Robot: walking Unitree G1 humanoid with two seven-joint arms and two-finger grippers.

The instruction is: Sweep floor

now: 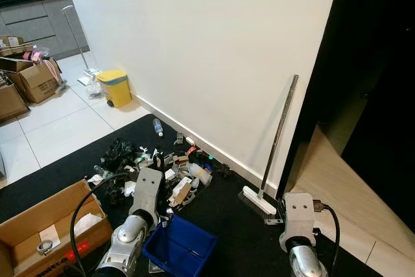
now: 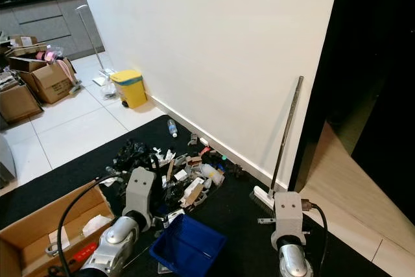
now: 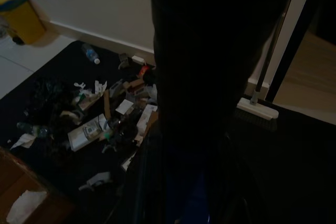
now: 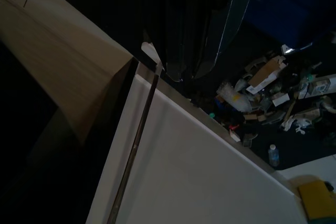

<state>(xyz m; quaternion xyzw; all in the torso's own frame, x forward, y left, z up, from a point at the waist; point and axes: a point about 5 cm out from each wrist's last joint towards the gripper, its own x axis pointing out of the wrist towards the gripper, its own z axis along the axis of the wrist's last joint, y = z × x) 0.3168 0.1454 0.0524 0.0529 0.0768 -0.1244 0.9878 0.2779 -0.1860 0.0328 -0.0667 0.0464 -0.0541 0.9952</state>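
Observation:
A broom leans on the white wall, its metal handle [image 1: 280, 131] upright and its white brush head [image 1: 257, 202] on the black mat. Left of it, a pile of litter [image 1: 159, 172] is spread over the mat: paper scraps, cartons and black bits. A plastic bottle [image 1: 157, 126] lies apart near the wall. My left arm [image 1: 135, 222] hangs low over the near edge of the pile, its gripper [image 3: 210, 77] a dark shape. My right arm [image 1: 299, 231] hangs just this side of the brush head, and its gripper [image 4: 189, 71] points toward the broom's foot, holding nothing.
A blue plastic dustpan is held in my left gripper, between my arms. An open cardboard box [image 1: 45, 225] is at the near left. A yellow waste bin [image 1: 115, 87] stands by the wall, with more boxes [image 1: 32, 79] on the white tiles. A wood floor [image 1: 337, 180] lies to the right.

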